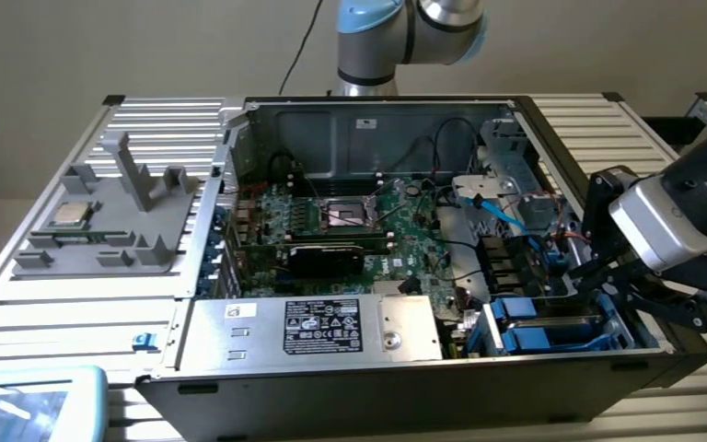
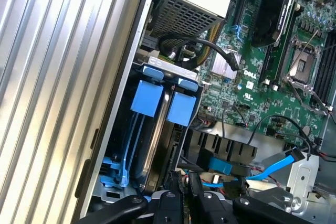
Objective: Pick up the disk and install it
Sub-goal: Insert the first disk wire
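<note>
Item: the disk, standing on edge in the drive bay, in the near corner of the computer case at the exterior view's right. Appearance: a thin silver-and-dark slab seen edgewise in a bright blue plastic frame, with a square blue tab at its far end; the label side is hidden. Neighbour: a second blue carrier just beside it in the same bay. Handling: the gripper is at the disk's near end, its jaws drawn close beside the end of the bay, with the disk not between them. Step, as judged: installing, with the pick-up done and the disk well down the bay. Finishing calls for a straight push along the blue rails, square to the bay and clear of nearby cables. Surroundings: circuit board, power supply box and blue cable inside the case; a grey holder carrying a small chip on the slatted table at the exterior view's left.
</note>
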Robot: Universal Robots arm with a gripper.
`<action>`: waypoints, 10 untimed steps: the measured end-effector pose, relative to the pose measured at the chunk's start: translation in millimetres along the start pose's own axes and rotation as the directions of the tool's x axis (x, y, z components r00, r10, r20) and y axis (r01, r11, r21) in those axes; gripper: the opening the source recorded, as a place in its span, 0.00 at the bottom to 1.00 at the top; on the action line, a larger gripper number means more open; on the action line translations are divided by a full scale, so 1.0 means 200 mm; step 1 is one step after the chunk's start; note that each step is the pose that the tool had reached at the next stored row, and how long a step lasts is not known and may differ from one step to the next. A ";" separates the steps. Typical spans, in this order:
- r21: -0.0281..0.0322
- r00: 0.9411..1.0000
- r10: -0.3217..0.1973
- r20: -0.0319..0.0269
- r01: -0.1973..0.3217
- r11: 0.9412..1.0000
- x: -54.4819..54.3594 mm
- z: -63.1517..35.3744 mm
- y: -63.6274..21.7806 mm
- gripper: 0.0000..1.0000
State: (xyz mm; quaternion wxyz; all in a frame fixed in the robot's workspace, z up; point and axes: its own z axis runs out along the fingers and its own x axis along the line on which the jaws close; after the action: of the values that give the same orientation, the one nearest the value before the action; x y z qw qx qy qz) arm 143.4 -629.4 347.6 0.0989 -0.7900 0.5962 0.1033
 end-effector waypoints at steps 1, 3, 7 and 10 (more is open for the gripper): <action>0.000 1.000 0.000 0.000 0.000 1.000 0.00 0.000 0.000 0.16; 0.000 1.000 0.000 0.000 0.000 1.000 0.00 0.000 0.000 0.16; 0.000 1.000 0.000 0.000 0.000 1.000 0.00 0.000 0.000 0.16; 0.000 1.000 0.000 0.000 0.000 1.000 0.00 0.000 0.000 0.16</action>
State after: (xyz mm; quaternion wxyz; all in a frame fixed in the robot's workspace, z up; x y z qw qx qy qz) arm 143.4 -629.4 347.6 0.0989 -0.7900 0.5962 0.1034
